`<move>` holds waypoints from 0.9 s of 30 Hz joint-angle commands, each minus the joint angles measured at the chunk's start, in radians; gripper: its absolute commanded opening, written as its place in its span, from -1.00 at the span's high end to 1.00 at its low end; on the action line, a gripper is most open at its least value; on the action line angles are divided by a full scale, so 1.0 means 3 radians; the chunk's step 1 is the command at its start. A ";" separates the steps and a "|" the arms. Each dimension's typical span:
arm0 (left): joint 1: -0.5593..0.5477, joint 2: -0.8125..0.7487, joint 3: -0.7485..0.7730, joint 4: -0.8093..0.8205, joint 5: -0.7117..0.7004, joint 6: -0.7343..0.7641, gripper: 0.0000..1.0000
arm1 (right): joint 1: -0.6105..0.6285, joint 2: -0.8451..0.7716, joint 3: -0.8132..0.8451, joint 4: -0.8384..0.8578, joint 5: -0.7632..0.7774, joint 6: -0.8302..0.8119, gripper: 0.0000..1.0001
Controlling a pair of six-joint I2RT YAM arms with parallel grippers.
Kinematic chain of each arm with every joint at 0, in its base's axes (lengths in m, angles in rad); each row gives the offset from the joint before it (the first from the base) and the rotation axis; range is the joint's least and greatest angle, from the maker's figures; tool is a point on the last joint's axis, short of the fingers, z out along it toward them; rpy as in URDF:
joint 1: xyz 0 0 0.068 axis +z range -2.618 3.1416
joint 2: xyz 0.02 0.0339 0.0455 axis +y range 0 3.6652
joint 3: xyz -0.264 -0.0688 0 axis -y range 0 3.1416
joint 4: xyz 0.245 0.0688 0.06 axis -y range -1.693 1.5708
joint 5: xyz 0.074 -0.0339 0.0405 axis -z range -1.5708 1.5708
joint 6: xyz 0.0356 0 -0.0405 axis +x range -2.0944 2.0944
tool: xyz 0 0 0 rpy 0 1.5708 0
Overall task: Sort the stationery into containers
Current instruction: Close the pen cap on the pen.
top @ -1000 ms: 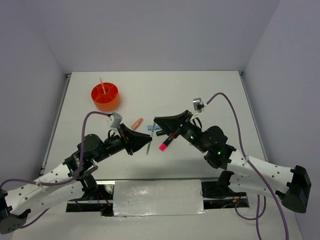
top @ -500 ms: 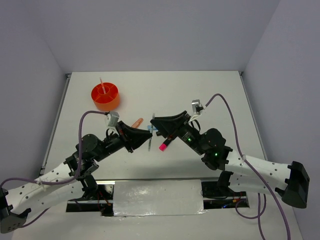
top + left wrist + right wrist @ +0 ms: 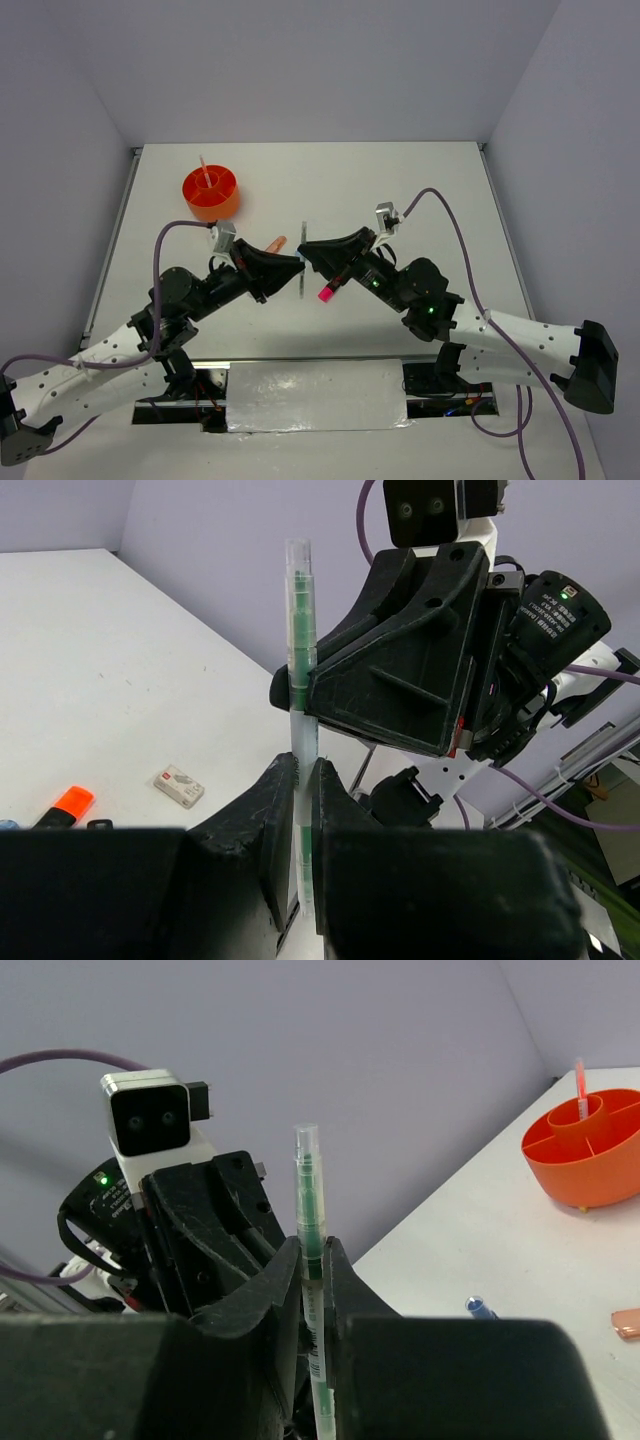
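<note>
Clamps the green pen [image 3: 298, 650] in both sets of jaws at once: left jaws shut on the lower barrel, right jaws shut on it just above, pen upright between them. Holds it in the air over the middle of the desk [image 3: 420, 190], well apart from the organiser [image 3: 212, 208] at the far left.

Looks light and stiff, with a thin clear plastic barrel. Seems smooth, so probably slippery and apt to swivel in a pinch near one end. Seems best taken mid-barrel, square across, with a modest squeeze — enough to stop rotation, not enough to crack the tube. Calls for releasing one grip before carrying off with the other; risks a bent or snapped tube under opposed pulls.

Shows little legible writing. Carries fine dark marks on the pen's lower barrel in the right wrist view, too small to read. Bears white lettering on the right arm's round motor housing [image 3: 550, 610], not legible with any certainty. Has a printed wrapper on the eraser [image 3: 180, 785], lying on the desk near the orange highlighter [image 3: 62, 805] — also unreadable.
</note>
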State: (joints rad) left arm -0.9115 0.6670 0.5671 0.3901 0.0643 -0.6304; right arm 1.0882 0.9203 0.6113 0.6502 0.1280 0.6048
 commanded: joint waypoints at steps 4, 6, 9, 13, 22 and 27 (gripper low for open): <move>0.0006 0.0011 0.0140 0.0167 0.0067 0.0112 0.61 | 0.0039 -0.0005 0.0048 0.0021 -0.0064 -0.0027 0.97; 0.0006 0.0037 0.0186 0.0111 0.0133 0.0128 0.10 | 0.0039 -0.0005 0.0048 0.0031 -0.0069 -0.0032 1.00; 0.0011 0.0113 0.0267 0.0035 0.0205 0.0163 -0.14 | 0.0039 -0.0005 0.0048 0.0067 -0.0109 -0.0052 1.00; 0.0011 0.0241 0.0319 0.0050 0.0393 0.0194 0.15 | 0.0064 0.0021 0.0084 0.0098 -0.0191 -0.0083 1.00; 0.0006 0.0303 0.0334 0.0009 0.0476 0.0250 1.00 | 0.0080 -0.0081 0.0089 0.0062 -0.0248 -0.0206 0.10; 0.0011 0.0231 0.0360 -0.0119 0.0491 0.0317 1.00 | 0.0070 -0.0209 0.0171 -0.0249 -0.0110 -0.0415 -0.30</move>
State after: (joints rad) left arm -0.9062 0.7544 0.6300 0.3370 0.1780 -0.5743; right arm 1.1023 0.8917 0.6125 0.6144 0.0872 0.5392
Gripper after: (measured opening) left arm 0.207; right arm 0.637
